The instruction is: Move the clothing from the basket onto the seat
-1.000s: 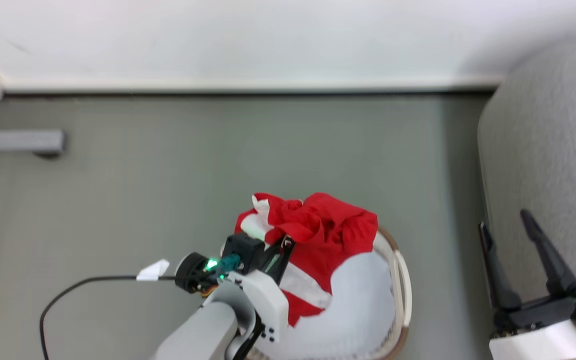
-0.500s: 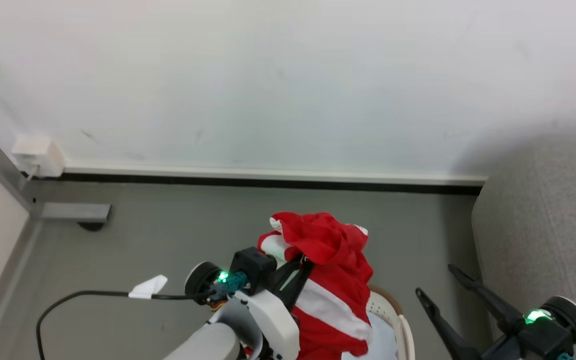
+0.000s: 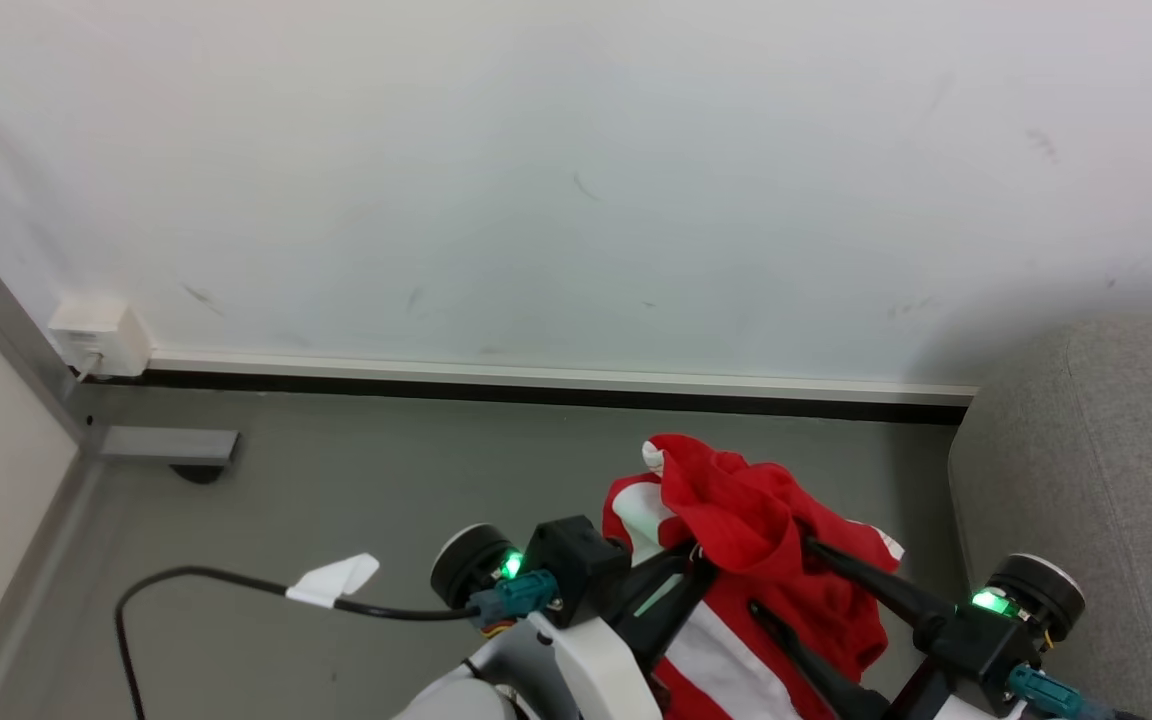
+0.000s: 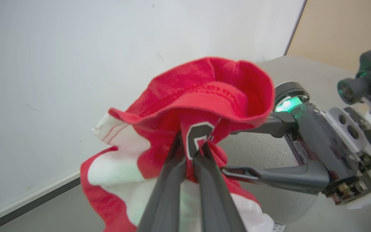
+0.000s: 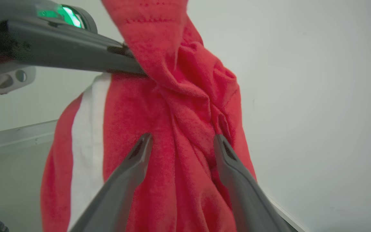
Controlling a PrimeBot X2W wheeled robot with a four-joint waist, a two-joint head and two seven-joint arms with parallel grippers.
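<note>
While the light grey sofa (image 3: 1106, 470) lies just to the right of the right gripper (image 5: 183, 137), nothing rests on the part in view, so the placing is left to do; the lift looks done. The red jersey (image 3: 736, 500) hangs bunched in the air, white panels and a dark printed numeral showing, pinched at a fold by the closed left gripper (image 4: 192, 146). The right gripper stands wide, one finger on either side of the hanging cloth, gripping nothing.

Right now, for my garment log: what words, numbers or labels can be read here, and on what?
Red jersey: one dark, white-edged character, half hidden in a fold between the shut jaws of the left gripper; not surely readable.
White tag on the black cable: no print legible.
</note>
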